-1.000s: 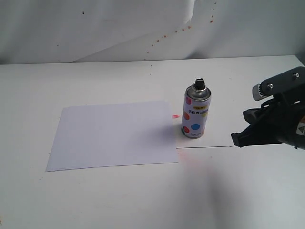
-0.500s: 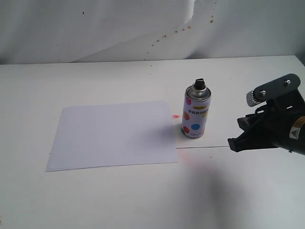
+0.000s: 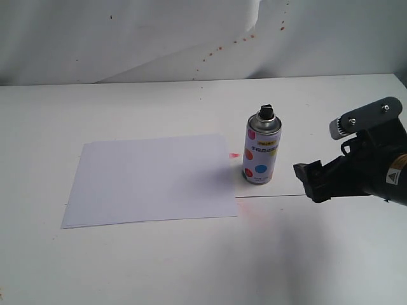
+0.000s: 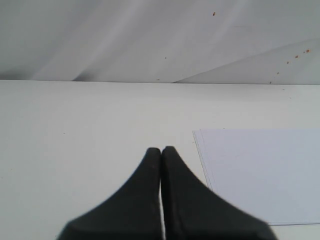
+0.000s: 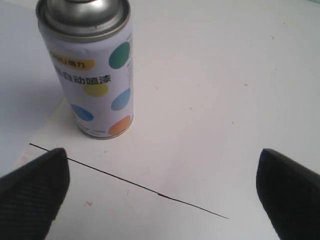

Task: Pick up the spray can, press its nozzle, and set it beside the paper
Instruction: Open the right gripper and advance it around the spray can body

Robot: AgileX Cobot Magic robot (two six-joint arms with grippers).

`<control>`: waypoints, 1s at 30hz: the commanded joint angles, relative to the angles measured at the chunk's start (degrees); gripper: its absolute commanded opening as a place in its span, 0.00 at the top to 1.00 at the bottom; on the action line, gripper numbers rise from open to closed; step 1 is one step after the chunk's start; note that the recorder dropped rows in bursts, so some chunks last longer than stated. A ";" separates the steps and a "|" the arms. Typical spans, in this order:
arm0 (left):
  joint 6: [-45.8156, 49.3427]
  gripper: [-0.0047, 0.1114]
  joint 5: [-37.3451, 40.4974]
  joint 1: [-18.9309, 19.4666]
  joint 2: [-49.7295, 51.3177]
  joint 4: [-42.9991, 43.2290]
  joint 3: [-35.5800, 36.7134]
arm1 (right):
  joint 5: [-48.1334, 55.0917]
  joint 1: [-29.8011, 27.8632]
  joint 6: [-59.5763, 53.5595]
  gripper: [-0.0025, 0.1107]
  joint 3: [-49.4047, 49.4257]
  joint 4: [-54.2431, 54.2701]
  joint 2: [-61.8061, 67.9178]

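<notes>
right fingers (image 5: 31, 196) spread, empty | left fingers (image 4: 144, 200) pressed together | spray can (image 3: 261, 147) upright, nozzle (image 3: 266, 112) up, beside paper (image 3: 149, 181)

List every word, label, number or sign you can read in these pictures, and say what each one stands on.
"动喷漆": black characters on the spray can, right wrist view; the line starts further round the can, out of sight.
Yellow band above them: small print, too blurred to read.
Sticker on the right arm: a triangle sign, too small to read.
Paper: no text.
</notes>
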 commanded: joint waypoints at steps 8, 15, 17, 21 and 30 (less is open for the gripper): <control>-0.15 0.96 -0.60 0.10 -0.23 -0.03 0.28 | -3.00 0.15 2.61 0.16 0.30 -3.32 0.16; -0.03 0.96 -0.60 0.10 -0.23 -0.03 0.28 | -6.58 0.15 14.23 0.16 0.30 -18.00 0.16; -0.03 0.96 -0.60 0.10 -0.23 -0.03 0.28 | -6.57 0.15 16.93 0.16 0.30 -21.48 0.16; -0.03 0.96 -0.60 0.10 -0.23 -0.03 0.28 | -6.57 0.15 18.67 0.16 0.30 -26.67 0.16; -0.14 0.96 -0.60 0.10 -0.23 -0.03 0.28 | -9.07 0.15 22.01 0.16 0.30 -27.90 4.11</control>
